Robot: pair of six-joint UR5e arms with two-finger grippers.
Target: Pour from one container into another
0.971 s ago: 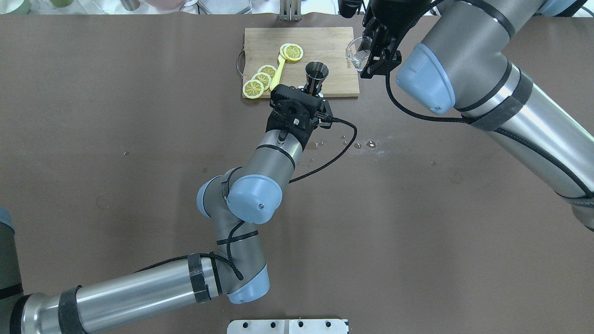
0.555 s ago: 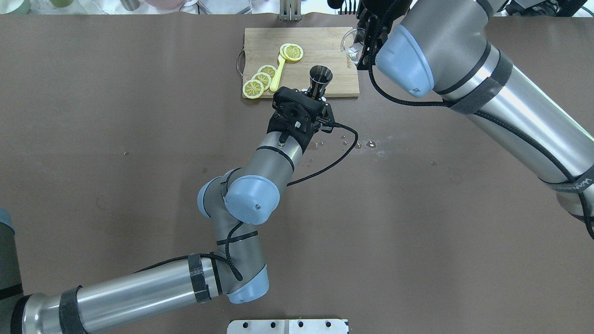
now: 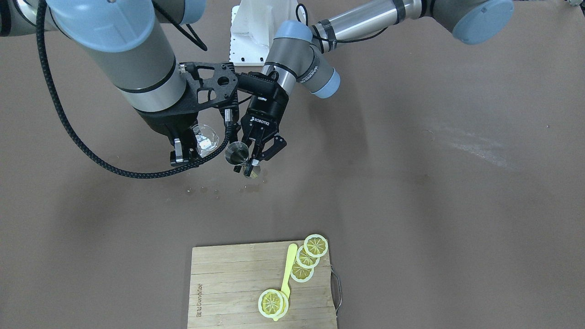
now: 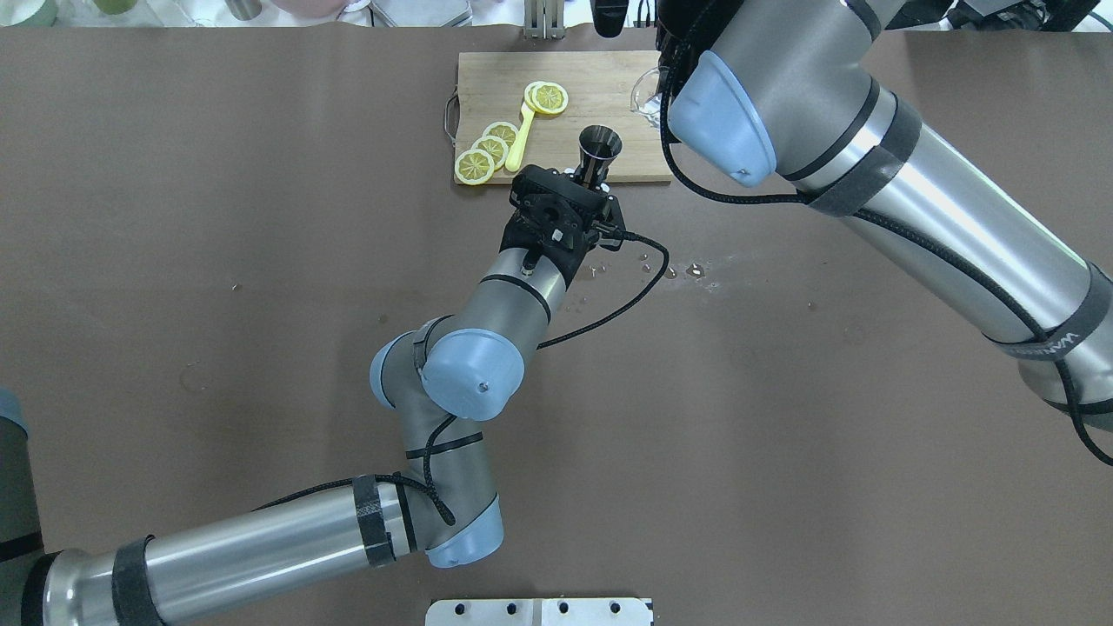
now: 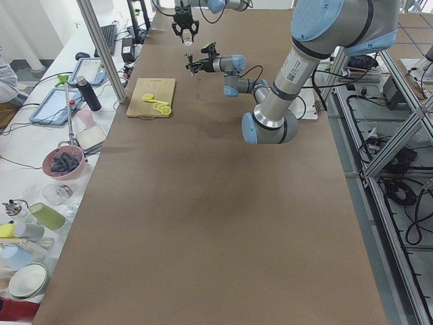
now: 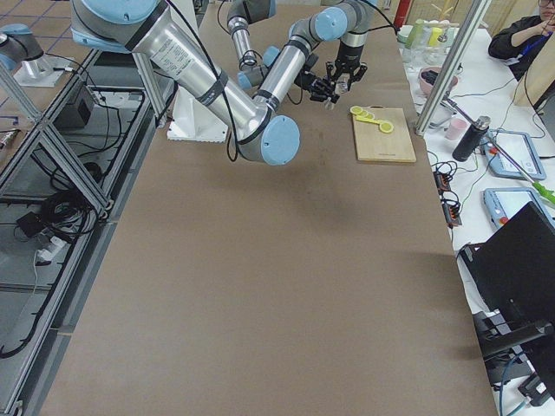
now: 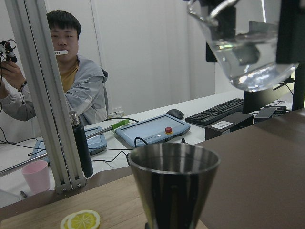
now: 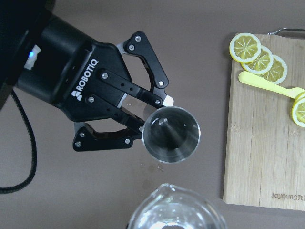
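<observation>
My left gripper [image 3: 247, 164] is shut on the waist of the steel jigger [image 3: 236, 153], holding it upright above the table. In the overhead view the jigger [image 4: 600, 143] stands just past the left gripper [image 4: 588, 176]. My right gripper [image 3: 194, 149] is shut on the clear glass beaker [image 3: 204, 137], which holds clear liquid. The left wrist view shows the beaker [image 7: 248, 47] higher than the jigger's [image 7: 174, 183] rim and off to its side. From the right wrist, the jigger's [image 8: 171, 134] open mouth lies just beyond the beaker's lip [image 8: 164, 190]. Overhead, only the beaker's edge [image 4: 645, 90] shows past the right arm.
A wooden cutting board [image 4: 609, 74] with lemon slices [image 4: 548, 97] and a yellow spoon [image 4: 520, 139] lies at the table's far side. Water drops [image 4: 696, 270] dot the brown table under the arms. A white mounting plate [image 3: 256, 27] sits at the robot's base.
The right arm has carried the beaker leftward over the table, closer to the jigger. The left gripper shifted the jigger slightly right at first, then held still.
</observation>
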